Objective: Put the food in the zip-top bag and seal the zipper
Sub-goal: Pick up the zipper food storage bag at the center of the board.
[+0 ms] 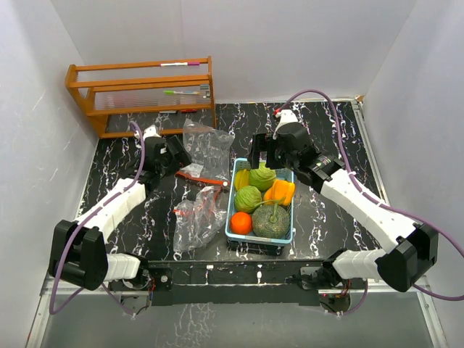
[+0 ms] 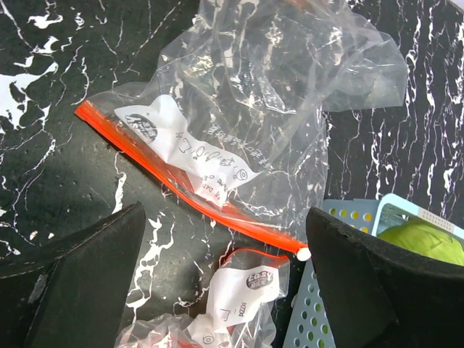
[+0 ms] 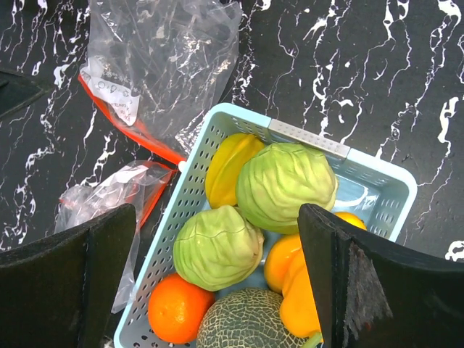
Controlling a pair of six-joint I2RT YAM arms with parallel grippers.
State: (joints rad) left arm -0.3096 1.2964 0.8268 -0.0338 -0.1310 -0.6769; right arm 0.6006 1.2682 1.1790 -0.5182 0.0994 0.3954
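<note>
- Two grippers are in view, both with jaws spread wide and nothing between them.
- Left gripper point(image 2: 225, 239): it hangs over the zip-top bag point(image 2: 275, 87), which lies flat and crumpled on the table point(image 2: 43, 145), left of the basket. The orange zipper strip point(image 2: 181, 185) runs diagonally under the gap between the fingers point(image 2: 80, 283). Read this as a line-up on the bag's mouth edge, so that the mouth can be held up for loading.
- You cannot tell from these views whether the zipper is pressed shut or parted. Check this before you load anything.
- Right gripper point(image 3: 217, 217): it hangs over the light-blue basket point(image 3: 377, 170), centred above the two cabbages point(image 3: 286, 185). Treat this as the approach for a first pick.
- Food: all of it sits in the basket, none in a bag. The yellow piece point(image 3: 228, 167) lies at the far end beside the cabbages. The peppers point(image 3: 297, 290), the orange point(image 3: 174, 312) and the melon point(image 3: 246, 319) fill the near end.
- The pieces are packed touching, so expect neighbours to shift when you lift one.
- A second bag point(image 1: 196, 217) lies just beside the basket, nearer the arm bases. Do not confuse the two strips.
</note>
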